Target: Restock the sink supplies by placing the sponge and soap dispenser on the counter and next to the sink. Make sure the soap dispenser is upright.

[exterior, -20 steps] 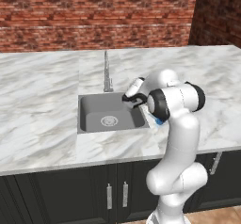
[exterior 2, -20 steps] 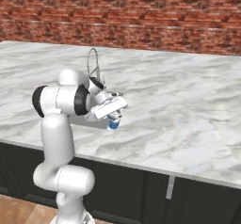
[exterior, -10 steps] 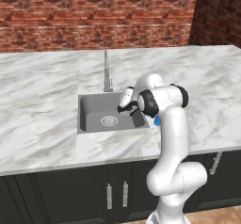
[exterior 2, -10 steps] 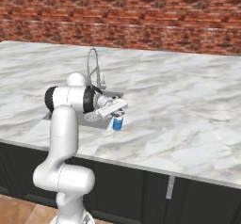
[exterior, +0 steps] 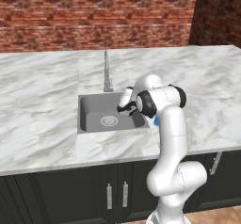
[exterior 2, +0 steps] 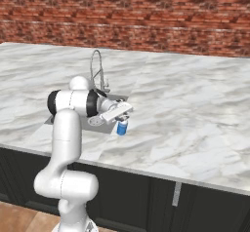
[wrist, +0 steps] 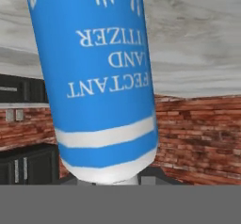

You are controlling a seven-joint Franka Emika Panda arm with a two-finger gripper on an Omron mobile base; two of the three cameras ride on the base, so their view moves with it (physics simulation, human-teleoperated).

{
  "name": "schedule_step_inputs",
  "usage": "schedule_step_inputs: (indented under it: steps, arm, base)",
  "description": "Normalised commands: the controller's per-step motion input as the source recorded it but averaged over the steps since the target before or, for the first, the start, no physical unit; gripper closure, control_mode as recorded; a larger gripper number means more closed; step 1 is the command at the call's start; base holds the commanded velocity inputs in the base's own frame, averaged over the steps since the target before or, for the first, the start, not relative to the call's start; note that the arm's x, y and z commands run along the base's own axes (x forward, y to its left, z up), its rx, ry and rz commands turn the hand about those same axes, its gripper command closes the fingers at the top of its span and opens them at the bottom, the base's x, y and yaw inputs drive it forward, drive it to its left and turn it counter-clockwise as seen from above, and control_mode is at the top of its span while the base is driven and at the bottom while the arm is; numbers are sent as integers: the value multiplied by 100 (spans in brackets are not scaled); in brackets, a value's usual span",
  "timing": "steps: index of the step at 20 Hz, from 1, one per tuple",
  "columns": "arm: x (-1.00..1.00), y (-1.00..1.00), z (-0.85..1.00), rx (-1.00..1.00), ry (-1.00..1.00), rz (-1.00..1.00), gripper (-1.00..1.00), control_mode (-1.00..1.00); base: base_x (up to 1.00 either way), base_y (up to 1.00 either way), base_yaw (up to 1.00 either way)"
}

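we see our gripper (exterior 2: 120,117) clamped on the soap dispenser (exterior 2: 122,127), bottle upright on the counter (exterior 2: 195,124), just beside the sink (exterior: 96,115)

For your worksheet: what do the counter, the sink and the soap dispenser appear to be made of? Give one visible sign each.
Counter: polished marble, white with grey veins. Sink: probably brushed steel, uniform matte grey. Soap dispenser: likely glossy plastic, smooth blue body with printed white lettering.
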Motion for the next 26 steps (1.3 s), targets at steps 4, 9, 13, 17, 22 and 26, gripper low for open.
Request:
schedule_step_inputs:
  steps: [4,9,13,17,22,26]
  arm:
    - [0,0,-29,-1,-3,0,100,-100]
    - [12,14,-6,0,0,0,-100,-100]
    - [0,28,2,0,-7,0,-100,-100]
    - [0,26,7,0,-7,0,-100,-100]
    - [0,14,22,-1,-8,0,-100,-100]
    - [2,5,3,0,-1,0,-100,-100]
  base:
    - [0,0,0]
    - [0,0,0]
    - [0,0,0]
    - [0,0,0]
    - [0,0,0]
    - [0,0,0]
